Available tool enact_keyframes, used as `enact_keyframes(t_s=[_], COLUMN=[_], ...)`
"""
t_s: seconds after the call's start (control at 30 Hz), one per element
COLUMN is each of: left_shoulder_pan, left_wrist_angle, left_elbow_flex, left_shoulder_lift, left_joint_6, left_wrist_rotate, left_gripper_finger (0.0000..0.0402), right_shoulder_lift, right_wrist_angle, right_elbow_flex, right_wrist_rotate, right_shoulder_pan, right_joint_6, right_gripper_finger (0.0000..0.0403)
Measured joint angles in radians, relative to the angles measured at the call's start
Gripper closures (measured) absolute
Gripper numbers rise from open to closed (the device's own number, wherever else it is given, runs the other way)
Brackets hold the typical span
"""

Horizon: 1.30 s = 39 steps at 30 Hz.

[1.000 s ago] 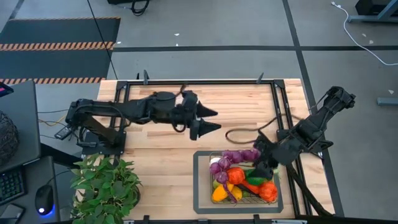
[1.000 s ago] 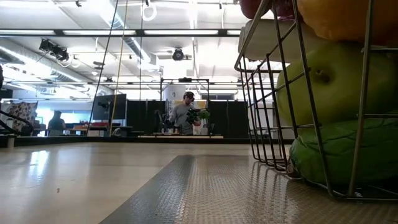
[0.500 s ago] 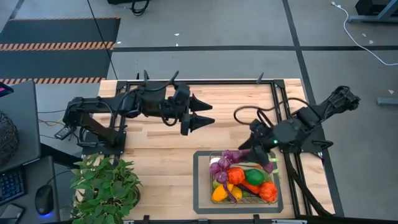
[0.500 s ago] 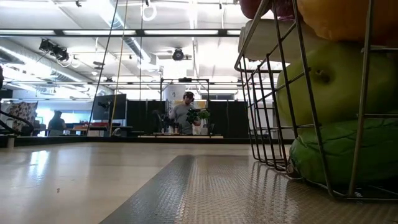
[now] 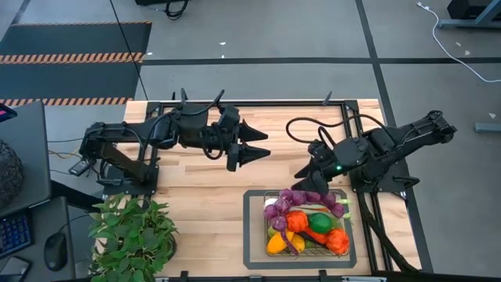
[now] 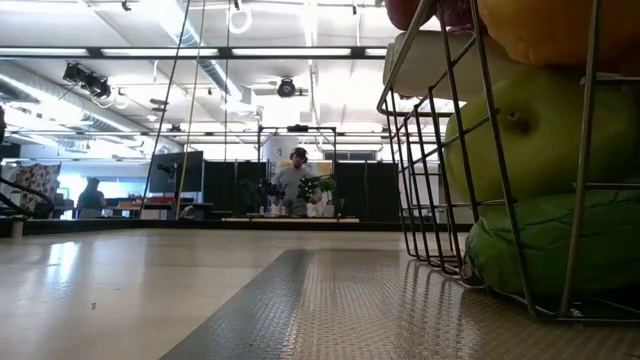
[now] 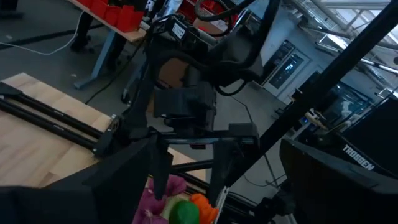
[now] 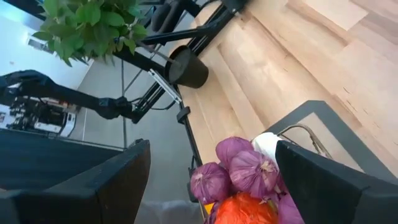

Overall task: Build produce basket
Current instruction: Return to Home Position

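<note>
i saw a dark-grey wire basket (image 5: 252, 235) on the pale, plank-striped wood table (image 5: 196, 184). inside it i made out purple garlic bulbs (image 5: 301, 196), an orange-red tomato (image 5: 297, 221), a green piece (image 5: 319, 224) and a yellow one (image 5: 275, 244). the plant (image 5: 133, 231) by the table's corner was leafy green.

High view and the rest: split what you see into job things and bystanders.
Job: basket, on the table toward its right; produce heaped in it; right arm, jaws open over the basket's rim; left arm, jaws open over the table's middle.
Bystanders: potted plant at the picture's lower left; person in the room behind.
</note>
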Motion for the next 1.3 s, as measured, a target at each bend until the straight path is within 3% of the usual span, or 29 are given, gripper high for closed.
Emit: enact_keyframes(t_s=[0.17, 0.3, 0.47, 0.6, 0.83, 1.17, 1.3], left_shoulder_pan=[0.004, -0.026, -0.026, -0.024, -0.022, -0.024, -0.038], left_wrist_angle=[0.0, 0.096, 0.247, 0.193, 0.186, 0.004, 0.069], left_elbow_flex=[0.0, 0.0, 0.001, -0.001, -0.002, -0.011, -0.196], left_shoulder_lift=[0.0, -0.004, -0.01, -0.007, -0.048, -0.23, -0.351], left_joint_6=[0.009, 0.114, 0.166, 0.164, 0.198, 0.302, 0.295], left_wrist_rotate=[-0.041, -0.231, -0.228, -0.211, -0.151, -0.15, -0.192], left_gripper_finger=[0.0056, 0.0084, 0.0137, 0.0209, 0.0383, 0.0396, 0.0398], right_shoulder_lift=[0.0, 0.0, 0.0, 0.0, 0.0, 0.0, 0.0], right_wrist_angle=[0.02, 0.04, 0.035, 0.024, -0.025, -0.084, -0.099], right_elbow_flex=[0.0, 0.0, 0.0, 0.0, 0.0, 0.0, 0.0], right_wrist_rotate=[0.032, 0.057, 0.087, 0.131, 0.16, 0.16, 0.16], right_shoulder_pan=[-0.007, 0.0, 0.031, 0.056, 0.079, 0.095, 0.094], right_joint_6=[0.002, 0.013, 0.034, 0.036, 0.04, 0.048, 0.046], right_gripper_finger=[0.0054, 0.0054, 0.0054, 0.0054, 0.0054, 0.0054, 0.0054])
